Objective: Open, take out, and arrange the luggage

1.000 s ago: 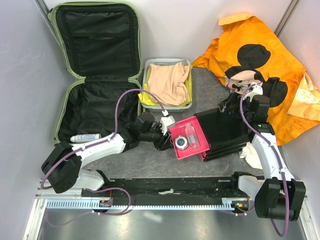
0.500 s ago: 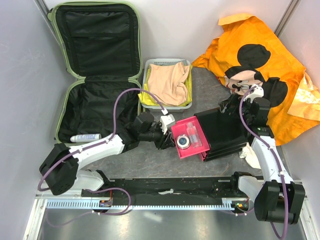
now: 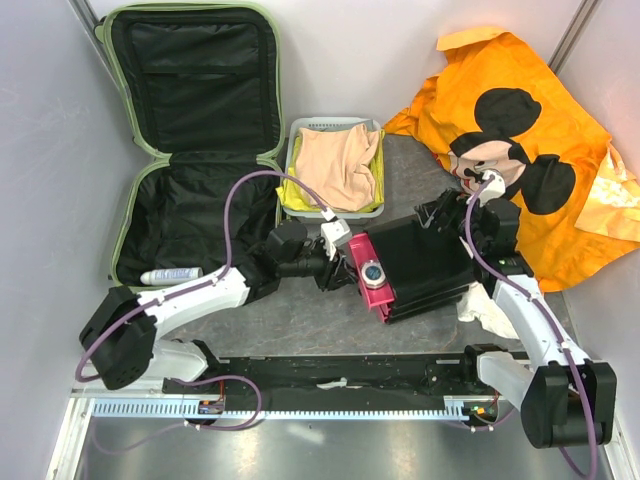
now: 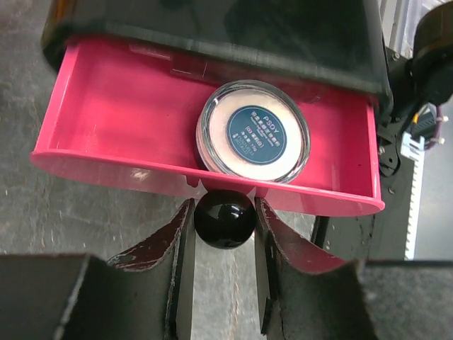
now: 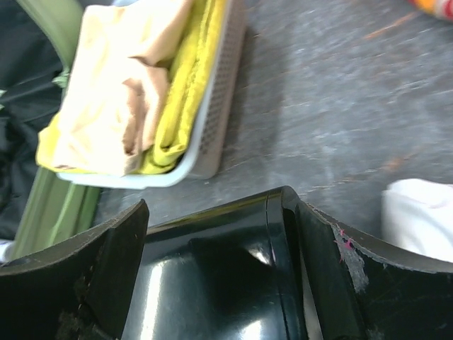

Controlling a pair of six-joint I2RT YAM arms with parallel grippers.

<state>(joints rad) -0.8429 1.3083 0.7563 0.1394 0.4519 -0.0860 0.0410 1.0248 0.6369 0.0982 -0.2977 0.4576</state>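
Note:
The luggage (image 3: 190,215), a pale green suitcase with black lining, lies open at the far left, its lid leaning on the back wall. Inside the lower half a white tube (image 3: 172,274) rests. My left gripper (image 3: 345,268) (image 4: 224,212) is shut on the black knob (image 4: 224,218) of a pink drawer (image 4: 127,120) that holds a round glass jar (image 4: 253,132). The drawer belongs to a black box (image 3: 425,262). My right gripper (image 3: 452,215) (image 5: 212,241) stands wide, its fingers straddling the box's rear corner (image 5: 233,283).
A white mesh basket (image 3: 294,160) with peach and yellow cloth stands between the suitcase and the box. An orange Mickey Mouse cloth (image 3: 520,150) covers the far right. A white item (image 3: 485,308) lies by the right arm. Grey walls close in on both sides.
The pink drawer has slid mostly into the black box, hiding the bottle in it. The box and my right gripper shifted left toward the left gripper, which tightened on the knob.

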